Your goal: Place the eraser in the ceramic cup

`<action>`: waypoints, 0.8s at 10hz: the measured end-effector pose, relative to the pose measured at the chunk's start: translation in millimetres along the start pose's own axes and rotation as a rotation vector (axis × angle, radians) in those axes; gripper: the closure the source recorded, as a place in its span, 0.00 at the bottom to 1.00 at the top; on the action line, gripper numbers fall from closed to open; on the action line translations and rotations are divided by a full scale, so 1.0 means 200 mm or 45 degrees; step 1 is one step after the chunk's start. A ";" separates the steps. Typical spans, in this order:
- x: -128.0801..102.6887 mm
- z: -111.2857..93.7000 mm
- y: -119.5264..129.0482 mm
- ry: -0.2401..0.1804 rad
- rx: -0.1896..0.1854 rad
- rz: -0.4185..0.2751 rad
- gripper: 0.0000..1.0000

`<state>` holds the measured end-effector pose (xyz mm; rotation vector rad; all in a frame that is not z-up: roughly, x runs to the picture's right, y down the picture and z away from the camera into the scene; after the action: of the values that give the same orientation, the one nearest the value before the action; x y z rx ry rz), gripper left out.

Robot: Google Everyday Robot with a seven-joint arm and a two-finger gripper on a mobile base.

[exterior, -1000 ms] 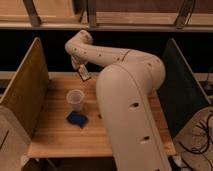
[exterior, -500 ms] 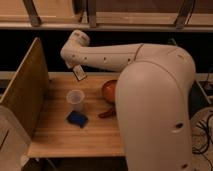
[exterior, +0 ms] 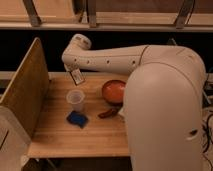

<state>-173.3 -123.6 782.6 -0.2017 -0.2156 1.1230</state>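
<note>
Just above the ceramic cup [exterior: 75,99], the end effector [exterior: 74,70] hangs, pinching the eraser [exterior: 77,77].

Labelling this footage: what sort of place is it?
Probably a robot test bench: a wooden table between side panels, and the gripper holding the eraser near the ceramic cup.

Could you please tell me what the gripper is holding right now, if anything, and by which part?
The gripper holds the eraser by its upper end, in the air close to the cup; the eraser's lower end hangs free.
</note>
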 end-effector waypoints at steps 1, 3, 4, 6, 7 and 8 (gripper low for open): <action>0.05 0.02 0.03 0.029 -0.017 -0.012 1.00; 0.14 0.04 0.16 0.077 -0.072 -0.060 1.00; 0.17 0.04 0.21 0.098 -0.091 -0.071 1.00; 0.22 0.04 0.20 0.125 -0.091 -0.065 1.00; 0.23 0.04 0.20 0.129 -0.095 -0.063 1.00; 0.23 0.05 0.20 0.125 -0.105 -0.053 1.00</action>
<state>-191.6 -64.0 784.2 -0.3235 -0.1778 1.0608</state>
